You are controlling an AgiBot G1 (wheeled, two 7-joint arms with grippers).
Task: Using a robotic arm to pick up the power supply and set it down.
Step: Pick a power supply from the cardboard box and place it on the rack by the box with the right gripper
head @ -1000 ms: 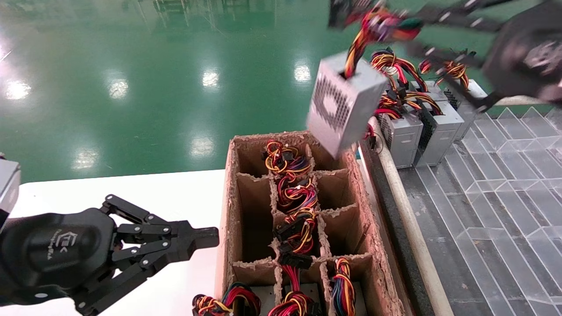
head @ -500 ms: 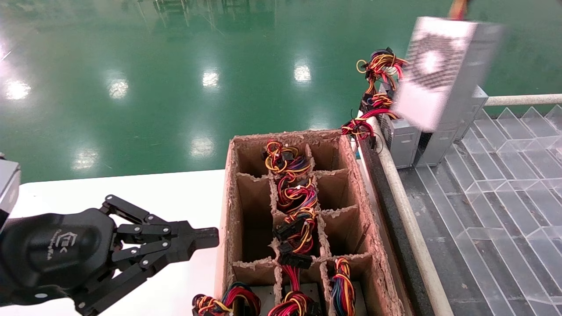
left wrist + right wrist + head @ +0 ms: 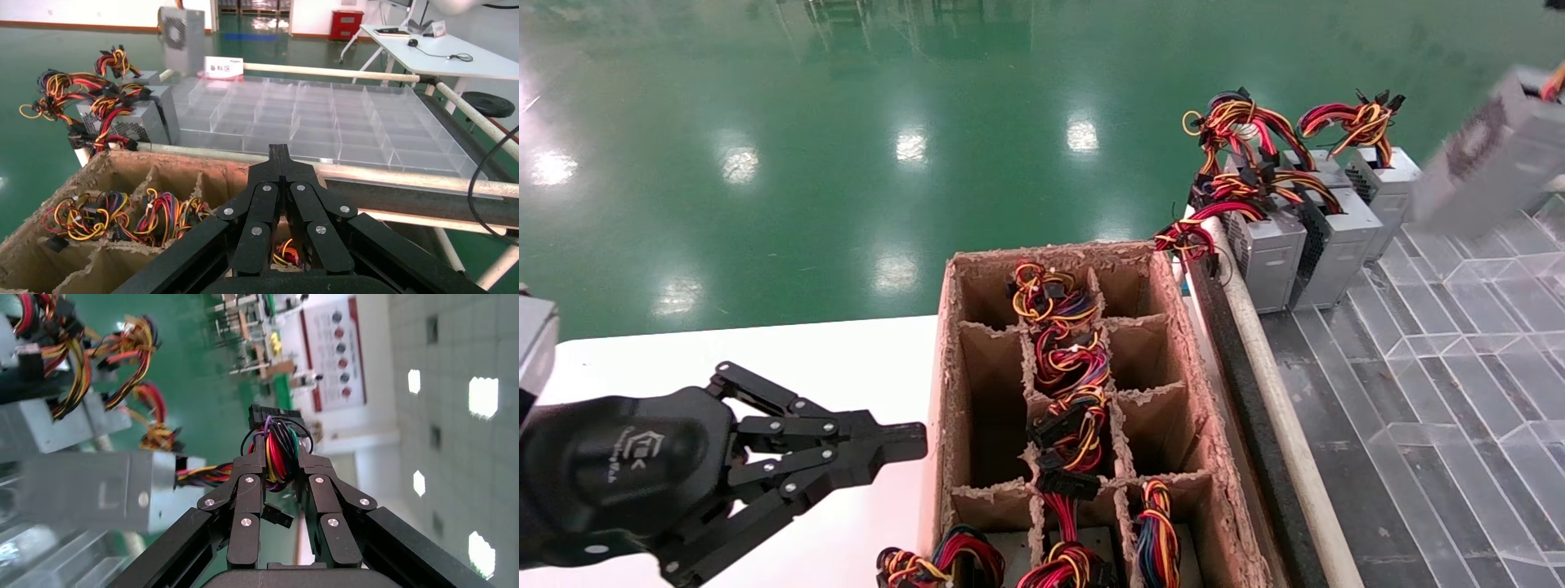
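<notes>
Right end effector holding a bunch of wires

The right end effector (image 3: 282,459) pinches the colored wire bundle (image 3: 278,454) between its two black fingers (image 3: 248,484). The power supply (image 3: 98,489), a grey metal box, hangs from those wires, with more grey boxes (image 3: 58,419) nearby

Light: the room was bright, lit from above.
Glare: white spots of light shone on the green floor (image 3: 846,147).
Blur: the power supply (image 3: 1487,167) looked smeared at the far right edge of the head view, and it was also fuzzy in the right wrist view.
Sharp: the cardboard box (image 3: 1181,359) and the left gripper (image 3: 903,442) looked clear.
Shadows: the box's pockets were dark inside.
</notes>
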